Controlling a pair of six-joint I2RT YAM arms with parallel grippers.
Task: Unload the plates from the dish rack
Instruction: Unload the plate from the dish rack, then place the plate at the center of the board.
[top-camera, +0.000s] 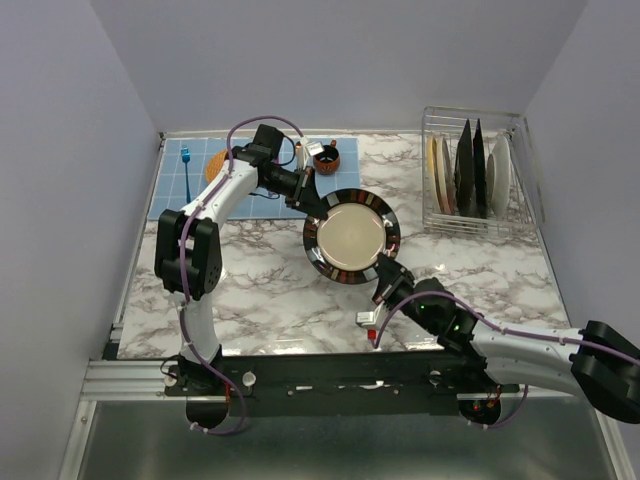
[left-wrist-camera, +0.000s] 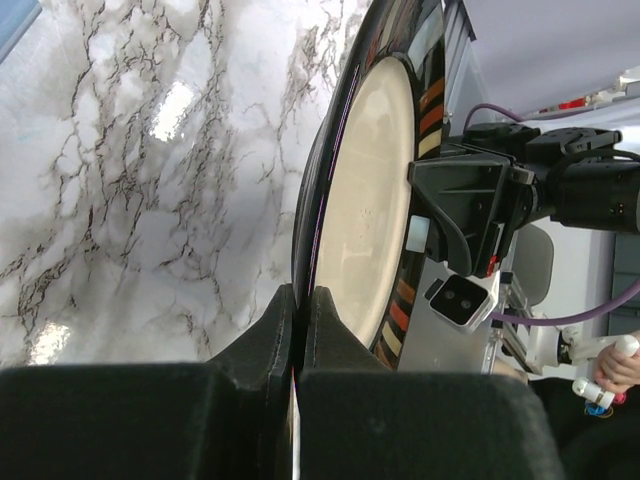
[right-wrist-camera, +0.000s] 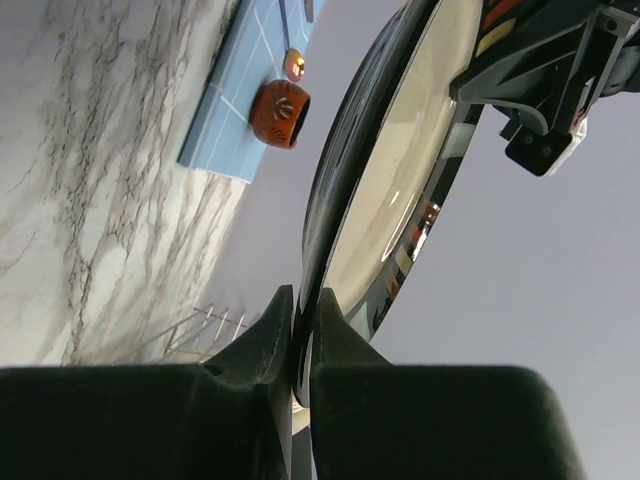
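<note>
- When we look down from the top view, we find the black-rimmed beige plate (top-camera: 350, 236) face up near the centre of the marble surface (top-camera: 260, 290), gripped by both claws at once.
- We see the left claw (top-camera: 318, 211) clamped on the plate's rim at 10 o'clock. Its wrist view shows both fingers pressed narrow onto the rim edge.
- We see the right claw (top-camera: 384, 266) clamped on the rim at 5 o'clock, opposite the left claw. Its wrist view shows the fingers pinched tight on the dark rim.
- From the right wrist view, we note a gap between the plate's underside and the surface, so the plate hangs clear of it.
- We locate the dish rack (top-camera: 527, 170) at 2 o'clock from the held plate, well apart from it, at the far right of the surface.
- We find several other plates (top-camera: 470, 170) standing on edge between the rack's dividers, pale ones at the outer positions and dark ones in the middle.
- At 10 o'clock from the held plate, we note a blue mat (top-camera: 175, 195) carrying an orange disc (top-camera: 215, 162) and an orange pot (top-camera: 327, 158). The pot is near the left claw.
</note>
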